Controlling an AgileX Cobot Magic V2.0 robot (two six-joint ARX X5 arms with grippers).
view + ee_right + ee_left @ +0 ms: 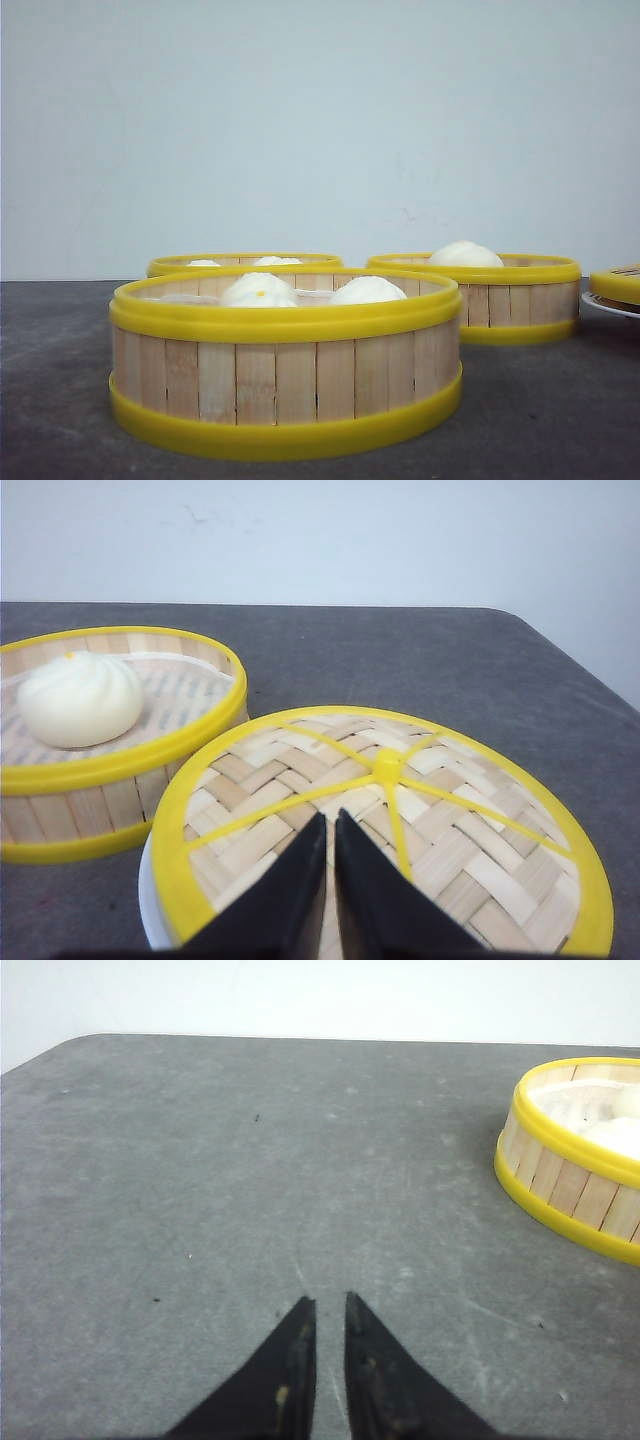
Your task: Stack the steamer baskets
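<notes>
Steamer baskets sit apart on your grey table [560,420], the near basket [285,365] centre with two buns, the far-left basket [245,263] behind it, the far-right basket [480,295] beside a woven lid [385,820] on a white plate [148,900], while your left gripper [328,1305] and right gripper [330,825] hang nearly closed, grasping nothing.

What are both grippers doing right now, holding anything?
Left gripper: closed, empty, over bare table.
Right gripper: closed, holding nothing, above the woven lid.
</notes>
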